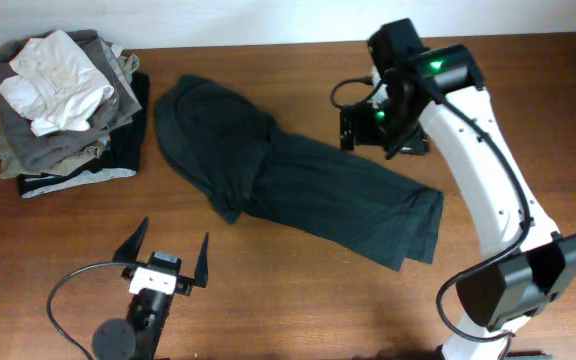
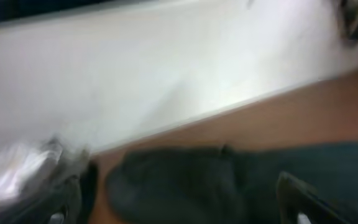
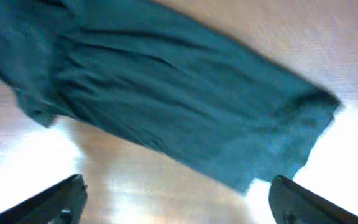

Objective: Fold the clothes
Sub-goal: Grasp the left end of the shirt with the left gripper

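Dark T-shirt (image 1: 308, 190) lies rumpled. L gripper (image 1: 176, 230) sits apart on its near side, R gripper (image 3: 176, 186) by its far edge — both spread wide, empty.

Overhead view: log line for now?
dark charcoal soft fabric T-shirt: rumpled, unfolded on brown wooden table | left gripper: open, apart | right gripper: open, empty, over shirt

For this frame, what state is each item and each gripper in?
dark T-shirt: lying rumpled on the table, loosely doubled into a long band, not neatly folded, not held
pile of clothes: stacked at the table's far corner
white garment: crumpled on top of the pile
left gripper: open, empty, short of the shirt
right gripper: open, empty, above the shirt
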Controlling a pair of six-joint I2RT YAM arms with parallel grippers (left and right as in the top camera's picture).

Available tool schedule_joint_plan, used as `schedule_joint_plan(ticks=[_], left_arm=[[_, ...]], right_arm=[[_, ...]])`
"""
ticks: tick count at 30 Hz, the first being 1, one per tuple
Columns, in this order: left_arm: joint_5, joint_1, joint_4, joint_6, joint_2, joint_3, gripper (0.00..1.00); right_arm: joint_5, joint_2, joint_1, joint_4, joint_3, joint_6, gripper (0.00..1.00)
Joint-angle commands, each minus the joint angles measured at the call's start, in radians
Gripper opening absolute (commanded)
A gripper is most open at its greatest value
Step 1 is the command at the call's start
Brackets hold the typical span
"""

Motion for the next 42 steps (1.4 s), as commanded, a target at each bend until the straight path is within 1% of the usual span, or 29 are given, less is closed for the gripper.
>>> schedule_joint_plan(ticks=[1, 2, 4, 5, 7, 8, 9, 12, 14, 16, 17, 19, 20, 21, 22, 23, 25, 26, 28, 29, 30, 31, 33, 35, 37, 39, 42], left_arm=[[0.126, 0.006, 0.102, -0.158, -0.005, 0.025, 0.99], [0.126, 0.006, 0.111, -0.175, 0.002, 0.051, 0.99], [0.125, 0.006, 0.075, -0.174, 0.041, 0.124, 0.99], [0.125, 0.006, 0.039, -0.174, 0.08, 0.177, 0.99], [0.126, 0.006, -0.072, -0.171, 0.217, 0.321, 0.99], [0.127, 0.006, -0.133, -0.17, 0.293, 0.394, 0.99], [0.144, 0.006, -0.233, -0.151, 0.425, 0.514, 0.99], [0.27, 0.006, -0.471, 0.001, 0.711, 0.785, 0.99], [0.318, 0.006, -0.614, 0.018, 0.906, 0.962, 0.99], [0.339, 0.006, -0.665, -0.018, 1.045, 1.051, 0.99], [0.378, 0.006, -0.678, -0.045, 1.11, 1.077, 0.99], [0.459, 0.006, -0.67, -0.054, 1.216, 1.093, 0.99], [0.455, 0.002, -0.678, -0.055, 1.264, 1.099, 0.99], [0.417, -0.007, -0.692, -0.071, 1.296, 1.105, 0.99], [0.34, -0.03, -0.709, -0.103, 1.337, 1.117, 0.99], [0.225, -0.076, -0.726, -0.126, 1.381, 1.141, 0.99], [0.074, -0.158, -0.739, -0.126, 1.431, 1.177, 0.99], [-0.06, -0.228, -0.75, -0.126, 1.465, 1.211, 0.99], [-0.249, -0.319, -0.775, -0.126, 1.517, 1.262, 0.99], [-0.31, -0.348, -0.779, -0.126, 1.543, 1.279, 0.99], [-0.336, -0.394, -0.777, -0.126, 1.59, 1.297, 0.99], [-0.316, -0.415, -0.775, -0.126, 1.613, 1.297, 0.99], [-0.31, -0.444, -0.772, -0.123, 1.647, 1.297, 0.99], [-0.339, -0.464, -0.736, -0.122, 1.689, 1.297, 0.99], [-0.401, -0.476, -0.708, -0.129, 1.725, 1.297, 0.99], [-0.51, -0.483, -0.699, -0.156, 1.767, 1.297, 0.99], [-0.557, -0.483, -0.696, -0.156, 1.843, 1.297, 0.99]], right_arm=[[0.076, 0.002, -0.008, -0.014, -0.003, 0.005, 0.99], [0.087, 0.002, -0.008, -0.009, -0.003, 0.005, 0.99], [0.092, 0.003, -0.008, 0.01, -0.003, 0.006, 0.99], [0.092, 0.005, -0.008, 0.025, -0.003, 0.006, 0.99], [0.092, 0.008, -0.008, 0.044, -0.003, 0.006, 0.99], [0.092, 0.009, -0.008, 0.048, -0.003, 0.011, 0.99], [0.092, 0.014, -0.008, 0.05, -0.003, 0.013, 0.99], [0.092, 0.019, -0.008, 0.051, -0.003, 0.013, 0.99], [0.092, 0.019, -0.008, 0.05, -0.003, 0.013, 0.99], [0.092, 0.019, -0.008, 0.049, -0.003, 0.013, 0.99], [0.092, 0.019, -0.008, 0.047, -0.003, 0.013, 0.99], [0.092, 0.019, -0.008, 0.047, -0.003, 0.013, 0.99], [0.092, 0.019, -0.008, 0.047, -0.003, 0.013, 0.99], [0.092, 0.019, -0.008, 0.048, -0.003, 0.013, 0.99], [0.092, 0.019, -0.008, 0.051, -0.003, 0.013, 0.99], [0.092, 0.019, -0.008, 0.055, -0.003, 0.013, 0.99], [0.092, 0.019, -0.008, 0.058, -0.003, 0.013, 0.98], [0.092, 0.019, -0.008, 0.058, -0.003, 0.013, 0.99], [0.092, 0.019, -0.008, 0.057, -0.003, 0.013, 0.99], [0.092, 0.019, -0.008, 0.056, -0.003, 0.013, 0.99], [0.092, 0.019, -0.008, 0.053, -0.003, 0.013, 0.99], [0.092, 0.019, -0.008, 0.05, -0.003, 0.013, 0.99], [0.092, 0.019, -0.008, 0.045, -0.003, 0.013, 0.99], [0.093, 0.019, -0.008, 0.04, -0.003, 0.013, 0.98], [0.093, 0.019, -0.008, 0.038, -0.003, 0.013, 0.99], [0.094, 0.019, -0.009, 0.019, -0.003, 0.013, 0.99], [0.112, 0.019, -0.029, -0.018, -0.003, 0.07, 0.99]])
